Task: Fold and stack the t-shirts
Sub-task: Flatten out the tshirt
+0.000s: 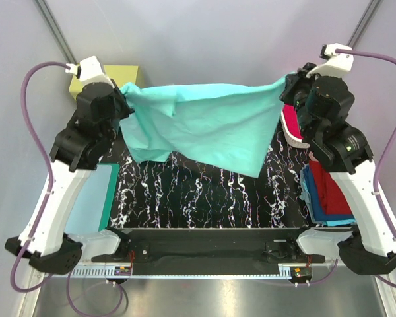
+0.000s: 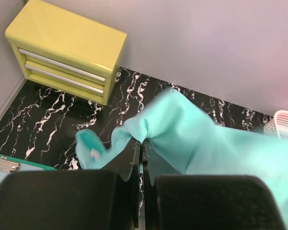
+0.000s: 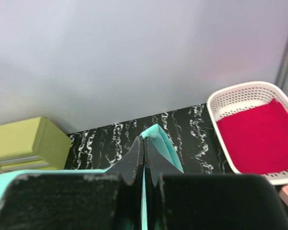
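Note:
The mint-teal t-shirt [image 1: 204, 122] hangs stretched in the air between my two grippers, above the black marbled table [image 1: 198, 198]. My left gripper [image 1: 123, 98] is shut on its left corner; in the left wrist view the cloth [image 2: 201, 139] bunches at the closed fingertips [image 2: 143, 143]. My right gripper [image 1: 290, 86] is shut on its right corner, and a teal fold [image 3: 159, 135] pokes out of its closed jaws [image 3: 144, 143]. A crimson shirt [image 3: 257, 139] lies in the white basket [image 3: 216, 103]. Folded dark red [image 1: 331, 188] and blue [image 1: 311, 198] shirts lie stacked at the right, partly under the right arm.
A yellow-green drawer box [image 2: 67, 48] stands at the back left corner. A pale blue clipboard [image 1: 89, 205] lies at the left edge under the left arm. The basket [image 1: 292, 129] sits at the right, behind the right gripper. Grey walls close in the table.

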Controlling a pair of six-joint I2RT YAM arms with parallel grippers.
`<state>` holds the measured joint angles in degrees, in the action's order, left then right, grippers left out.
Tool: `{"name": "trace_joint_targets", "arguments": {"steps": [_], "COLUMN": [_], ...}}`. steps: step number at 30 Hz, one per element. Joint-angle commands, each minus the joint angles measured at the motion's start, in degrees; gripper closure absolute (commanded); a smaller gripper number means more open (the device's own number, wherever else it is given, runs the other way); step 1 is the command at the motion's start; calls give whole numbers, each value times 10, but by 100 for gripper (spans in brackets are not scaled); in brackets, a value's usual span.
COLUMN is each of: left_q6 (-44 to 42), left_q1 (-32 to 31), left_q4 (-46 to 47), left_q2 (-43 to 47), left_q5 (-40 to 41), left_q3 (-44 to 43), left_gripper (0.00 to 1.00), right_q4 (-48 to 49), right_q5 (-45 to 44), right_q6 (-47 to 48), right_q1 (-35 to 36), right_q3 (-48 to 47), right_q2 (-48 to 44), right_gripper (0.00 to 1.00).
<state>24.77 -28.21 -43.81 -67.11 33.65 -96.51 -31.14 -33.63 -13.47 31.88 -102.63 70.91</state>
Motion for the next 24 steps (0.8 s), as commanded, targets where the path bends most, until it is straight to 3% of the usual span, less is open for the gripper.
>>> {"name": "trace_joint_targets", "arguments": {"steps": [1,5,16,24], "left_q6": [19,4,-42,-55], "left_q1": [26,-11,10,77], "left_q4": [-43,28,10,-3], "left_q2": [-59,12,-26,-176], "left_q5": [-63,-5,18,-110], "left_q3": [-52,-24,-45,-191], "left_gripper": [100,100,100,100], "right_q4": [-17,70,35,41], "right_q5": [-53,-74,-68,-43], "right_q6": [-6,47,45,47], "right_q1": [-7,-7,-6,-13], "right_q3": [33,95,54,-47], "right_q2": [-16,-95,-31,111], "right_gripper": [100,100,100,100]}}
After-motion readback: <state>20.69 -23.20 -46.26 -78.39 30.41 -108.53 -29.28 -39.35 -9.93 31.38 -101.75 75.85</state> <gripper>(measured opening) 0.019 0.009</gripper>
